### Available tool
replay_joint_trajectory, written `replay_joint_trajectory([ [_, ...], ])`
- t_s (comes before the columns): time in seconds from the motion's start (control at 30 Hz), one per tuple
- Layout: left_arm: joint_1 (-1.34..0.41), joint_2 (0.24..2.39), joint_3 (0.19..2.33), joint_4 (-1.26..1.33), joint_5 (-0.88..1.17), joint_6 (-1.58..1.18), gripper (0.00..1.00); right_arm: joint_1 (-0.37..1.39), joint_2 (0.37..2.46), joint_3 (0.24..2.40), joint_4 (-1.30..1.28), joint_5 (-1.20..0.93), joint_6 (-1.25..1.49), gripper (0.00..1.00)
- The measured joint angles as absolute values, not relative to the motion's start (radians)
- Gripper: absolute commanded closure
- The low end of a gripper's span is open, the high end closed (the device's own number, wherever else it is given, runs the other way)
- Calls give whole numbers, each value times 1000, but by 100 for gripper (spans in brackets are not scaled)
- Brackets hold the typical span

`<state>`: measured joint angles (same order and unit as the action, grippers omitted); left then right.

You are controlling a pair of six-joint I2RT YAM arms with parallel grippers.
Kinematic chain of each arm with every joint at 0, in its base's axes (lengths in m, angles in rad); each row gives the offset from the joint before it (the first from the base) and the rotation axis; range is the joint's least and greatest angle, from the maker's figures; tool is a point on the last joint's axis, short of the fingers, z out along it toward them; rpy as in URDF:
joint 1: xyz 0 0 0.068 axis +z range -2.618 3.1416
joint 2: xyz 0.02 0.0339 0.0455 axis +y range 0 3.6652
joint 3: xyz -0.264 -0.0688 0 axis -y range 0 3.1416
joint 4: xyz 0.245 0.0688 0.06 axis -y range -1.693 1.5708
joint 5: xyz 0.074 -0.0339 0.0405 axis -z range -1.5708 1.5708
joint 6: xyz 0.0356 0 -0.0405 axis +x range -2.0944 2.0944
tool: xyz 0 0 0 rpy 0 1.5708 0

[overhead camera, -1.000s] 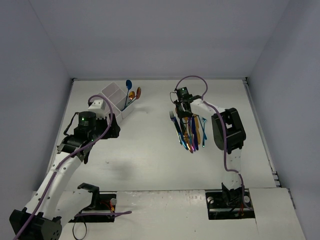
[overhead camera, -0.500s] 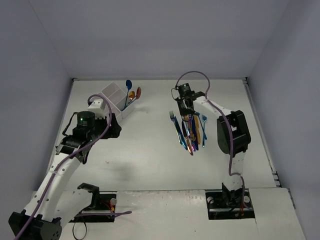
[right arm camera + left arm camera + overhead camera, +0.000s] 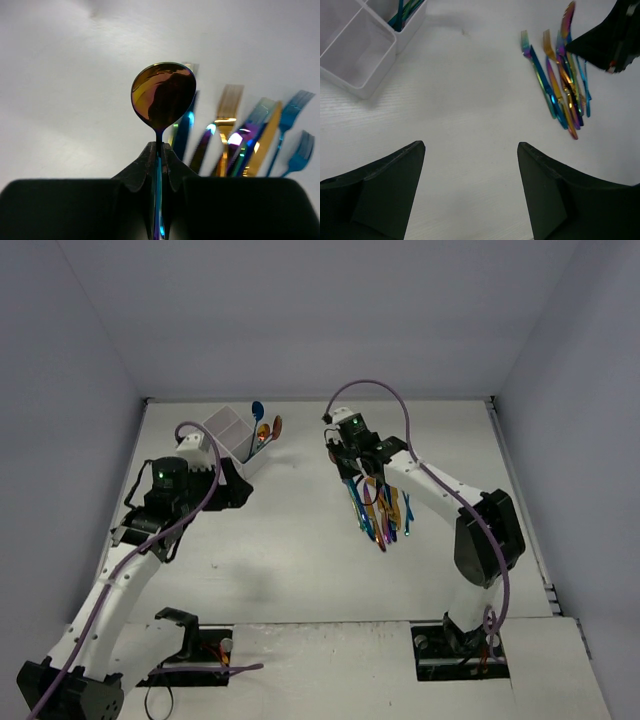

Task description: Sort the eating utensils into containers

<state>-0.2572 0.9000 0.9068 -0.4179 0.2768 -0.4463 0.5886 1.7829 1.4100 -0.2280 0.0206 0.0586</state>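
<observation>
Right gripper pinches the spoon by its thin handle; it may pivot and miss the divided box. Left gripper stands wide, empty.

The spoon in the middle of the right wrist view was polished metal, its bowl mirror-glossy in gold and purple. The forks and knives at upper right of the left wrist view shone iridescent blue, pink and gold. The box at upper left looked like thin, smooth white plastic. The table was matt white. The left gripper had matt black fingers.
</observation>
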Motion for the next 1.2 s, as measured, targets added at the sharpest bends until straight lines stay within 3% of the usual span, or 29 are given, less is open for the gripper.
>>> replay_joint_trajectory([
  [0.23,-370,993,986,-290,310,-486,28,770,1607,1334,-131,-56,65,100],
  [0.5,-490,1108,1051,-223,255,-486,30,863,1500,1283,-47,-83,75,100],
  [0.77,-531,1167,1082,-196,209,-485,54,900,1454,1234,-4,-86,90,100],
  [0.93,-561,1174,1084,-182,183,-478,91,901,1428,1214,-2,-84,101,100],
  [1.0,-569,1175,1084,-177,180,-473,99,901,1421,1210,0,-82,104,100],
  [1.07,-576,1175,1084,-169,177,-469,100,901,1419,1207,1,-79,106,92],
  [1.2,-580,1174,1085,-158,173,-443,100,901,1418,1205,7,-71,114,52],
])
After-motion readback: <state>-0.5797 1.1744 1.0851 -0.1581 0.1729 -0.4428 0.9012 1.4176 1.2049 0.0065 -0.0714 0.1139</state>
